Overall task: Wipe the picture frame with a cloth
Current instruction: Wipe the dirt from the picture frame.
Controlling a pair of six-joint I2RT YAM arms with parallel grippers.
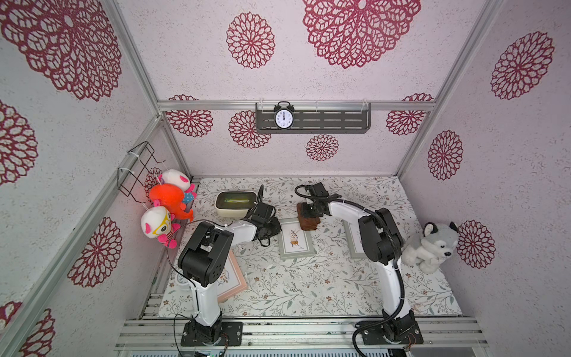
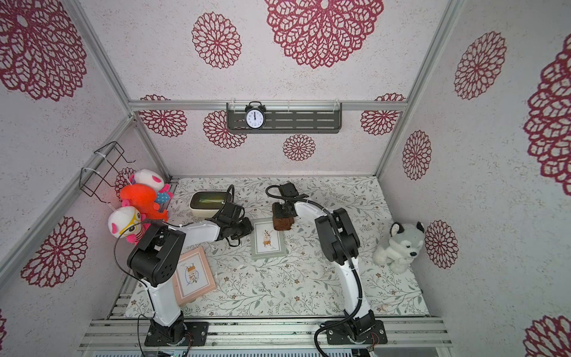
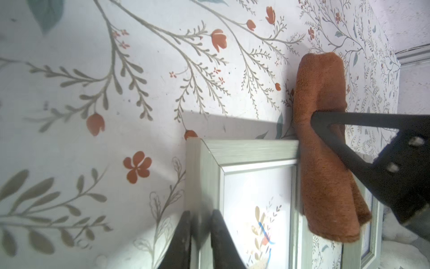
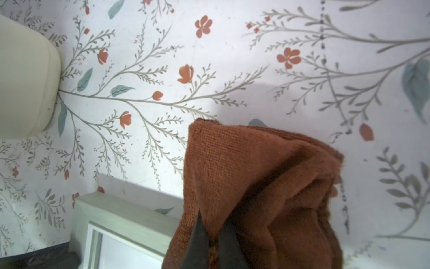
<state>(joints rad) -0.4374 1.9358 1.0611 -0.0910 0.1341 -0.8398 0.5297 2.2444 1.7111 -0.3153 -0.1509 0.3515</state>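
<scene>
The pale green picture frame (image 1: 296, 239) (image 2: 267, 239) lies flat in the middle of the flowered table. My left gripper (image 1: 272, 228) (image 3: 201, 213) is shut on the frame's left rail (image 3: 204, 177), one finger on each side. The brown cloth (image 1: 309, 221) (image 2: 282, 221) (image 4: 256, 174) hangs folded from my right gripper (image 4: 213, 223), which is shut on it. The cloth (image 3: 325, 163) drapes over the frame's far right corner and onto the table behind it. The right gripper's fingers (image 3: 360, 121) show in the left wrist view.
A cream box (image 1: 236, 203) stands behind the left gripper. A pink frame (image 2: 193, 275) lies front left and another frame (image 1: 353, 244) lies partly under the right arm. A husky plush (image 1: 432, 247) sits at the right wall, and plush toys (image 1: 168, 201) hang at the left wall.
</scene>
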